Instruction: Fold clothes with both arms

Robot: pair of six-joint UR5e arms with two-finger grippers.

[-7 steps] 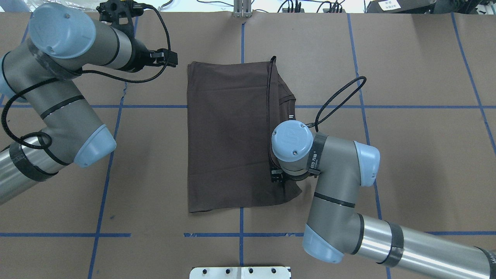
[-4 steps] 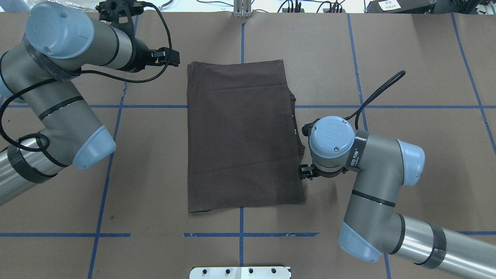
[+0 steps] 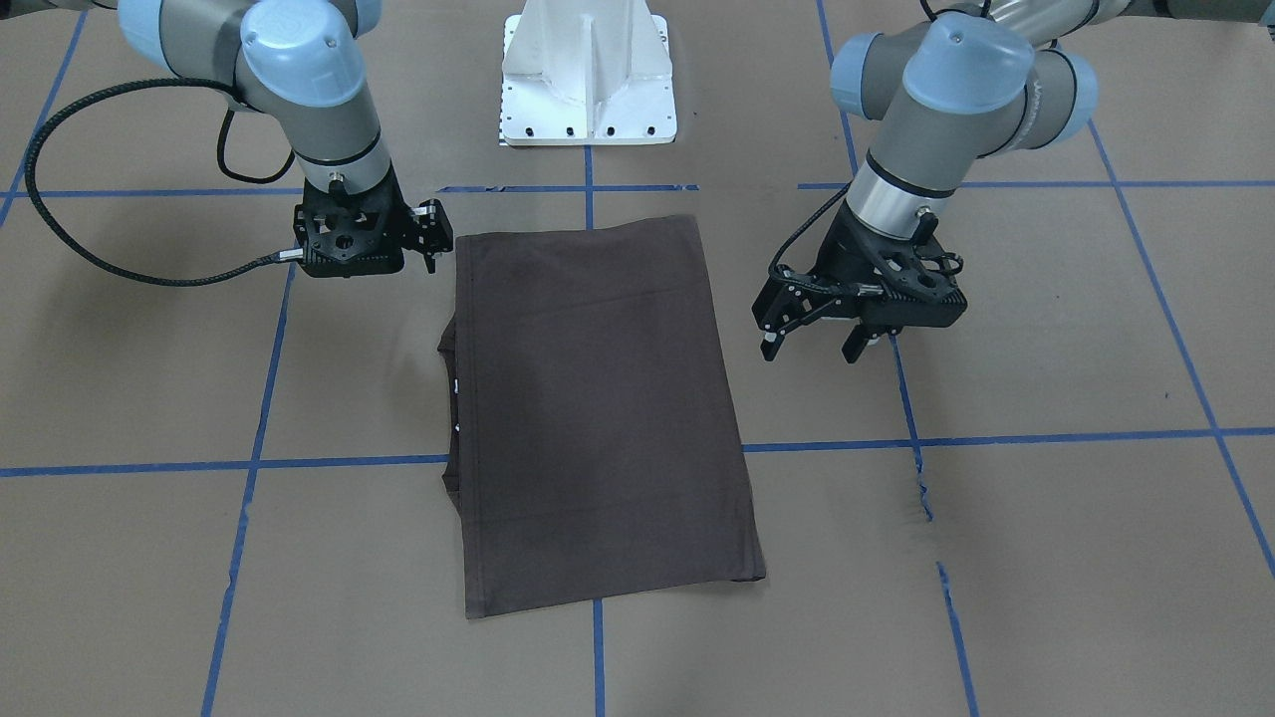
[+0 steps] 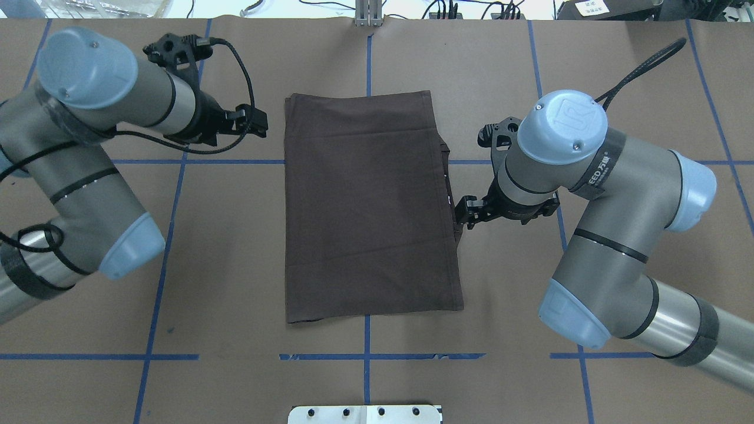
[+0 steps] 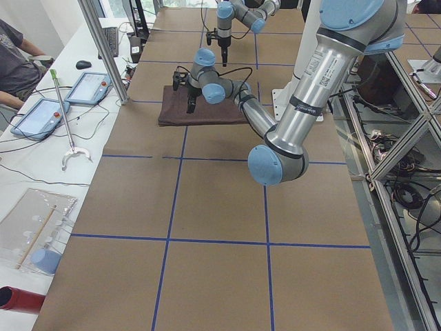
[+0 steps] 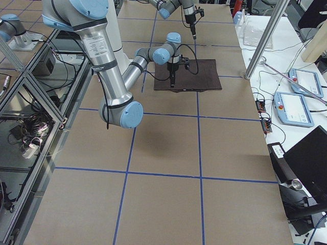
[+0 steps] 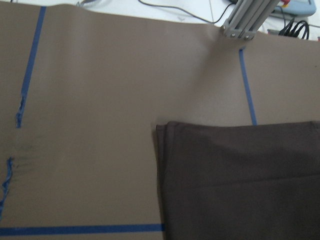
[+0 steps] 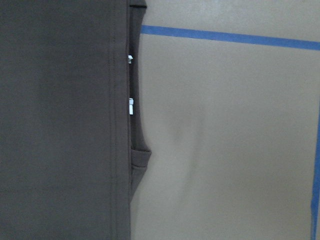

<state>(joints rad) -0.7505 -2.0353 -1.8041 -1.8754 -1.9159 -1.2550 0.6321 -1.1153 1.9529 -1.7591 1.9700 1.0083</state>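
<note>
A table (image 4: 235,265) covered in brown paper and marked into squares by blue tape lines (image 4: 366,377) fills the overhead view, with the white robot base (image 3: 588,70) at its 6 o'clock edge. A desk with tablets (image 5: 86,86) runs along the far side.

The T-shirt (image 4: 368,206) lies flat at the middle of the table, folded into a tall, neat rectangle with its long sides running from 12 to 6 o'clock. On its 3 o'clock edge a lower layer pokes out a little, showing the ribbed collar (image 8: 140,157) and two small white tags (image 8: 130,105).

The left gripper (image 3: 810,351) hangs off the shirt's 10 o'clock corner in the overhead view, clear of the cloth. Its fingers are spread wide and hold nothing.

The right gripper (image 4: 468,212) points down just beside the shirt's 3 o'clock edge, next to the collar. Its fingers look wide apart, and no cloth is between them. The right arm (image 4: 612,194) bends in from 4 o'clock, and the left arm (image 4: 88,147) from 8 o'clock.
</note>
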